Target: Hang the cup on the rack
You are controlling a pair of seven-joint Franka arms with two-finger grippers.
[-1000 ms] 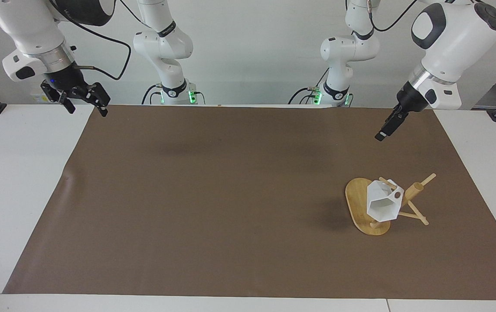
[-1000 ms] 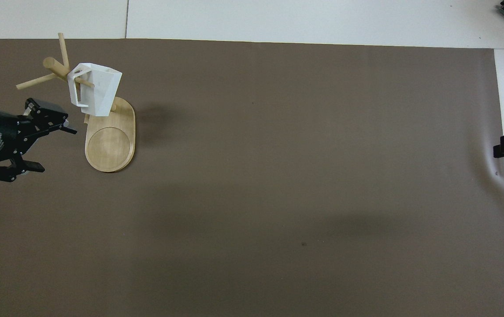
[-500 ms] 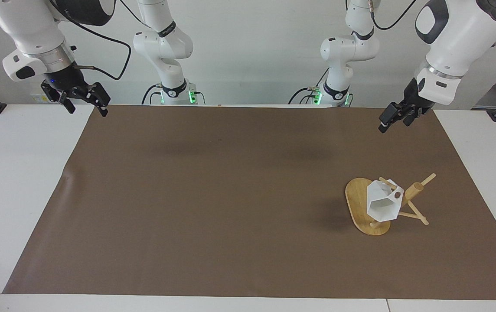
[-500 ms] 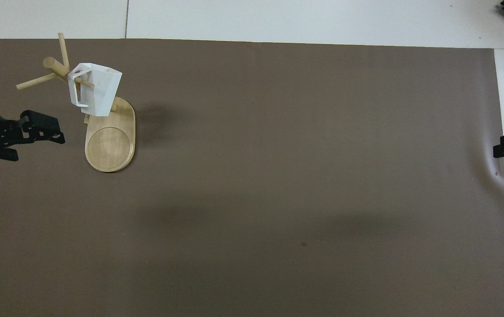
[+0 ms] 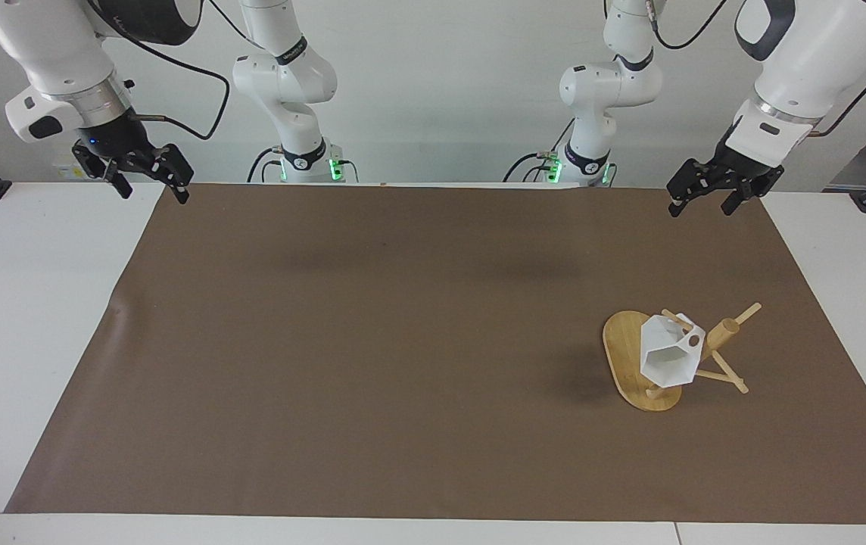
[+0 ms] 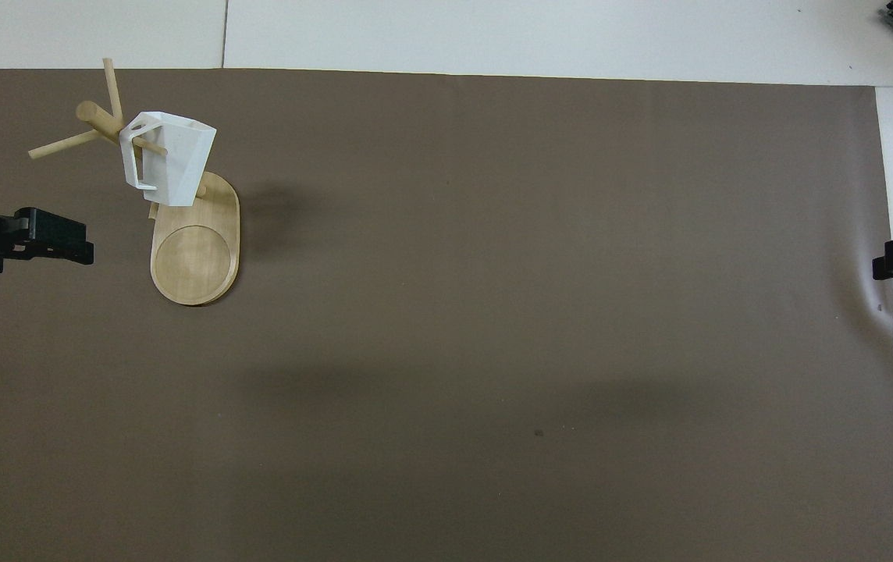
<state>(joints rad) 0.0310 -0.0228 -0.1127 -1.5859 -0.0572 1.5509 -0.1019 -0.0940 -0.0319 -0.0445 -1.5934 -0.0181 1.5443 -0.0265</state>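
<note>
Presently, the left gripper (image 5: 705, 201) had its fingers (image 5: 677, 206) spread apart and empty, up over the mat's corner at the left arm's end, well apart from the rack. The right gripper (image 5: 151, 182) likewise stood spread and empty over the mat's corner at the right arm's end, that arm waiting.

Brown mat (image 5: 372, 341): covered most of the white table (image 5: 32, 303); nothing lay between either gripper and the rack.

Rack (image 5: 649, 375): oval base on the mat toward the left arm's end, post leaning, pegs crossing.

Cup (image 5: 668, 357): hung by its handle on a peg over the base, tilted, its six-sided mouth turned away from the robots and downward.

Change: half a second before, the left gripper had hung lower and turned sideways; cup and rack were unmoved.
</note>
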